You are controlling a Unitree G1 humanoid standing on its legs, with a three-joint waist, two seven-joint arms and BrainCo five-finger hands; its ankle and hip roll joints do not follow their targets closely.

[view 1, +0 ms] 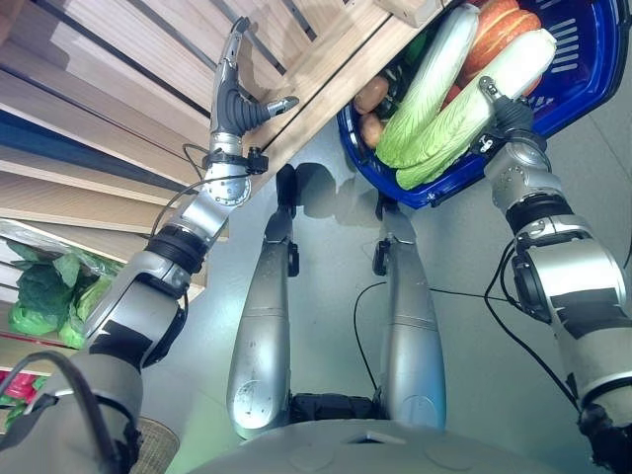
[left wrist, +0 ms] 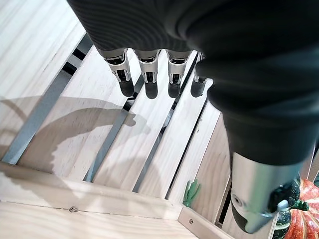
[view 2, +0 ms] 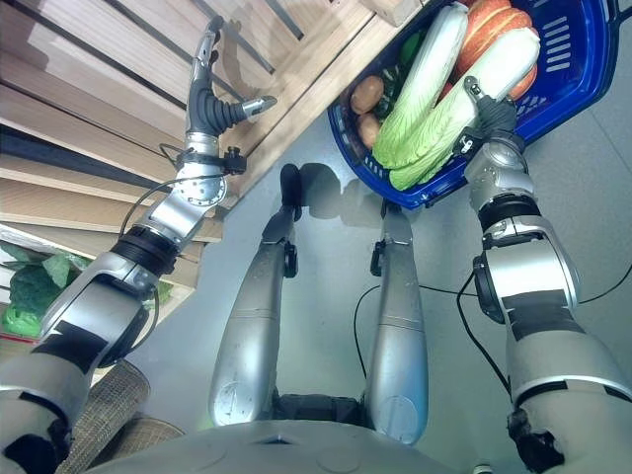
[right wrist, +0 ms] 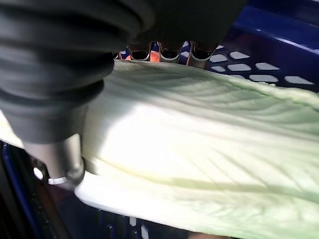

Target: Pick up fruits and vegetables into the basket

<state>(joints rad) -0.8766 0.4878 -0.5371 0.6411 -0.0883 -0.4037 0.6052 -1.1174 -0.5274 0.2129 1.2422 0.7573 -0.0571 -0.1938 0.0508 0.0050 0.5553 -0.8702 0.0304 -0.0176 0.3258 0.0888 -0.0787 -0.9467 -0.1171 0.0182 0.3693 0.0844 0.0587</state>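
While the right hand point(right wrist: 75, 89) releases a long pale-green napa cabbage point(view 1: 474, 99) low inside the blue plastic basket point(view 1: 583, 79) at upper right, probably to settle it there, the left hand point(view 1: 237, 104) hangs straight-fingered and empty over wooden shelf slats point(left wrist: 65, 94) at upper left.

wooden slatted shelf point(view 1: 118, 59) | woven mat point(view 2: 109, 405) on grey floor point(view 1: 454, 257)
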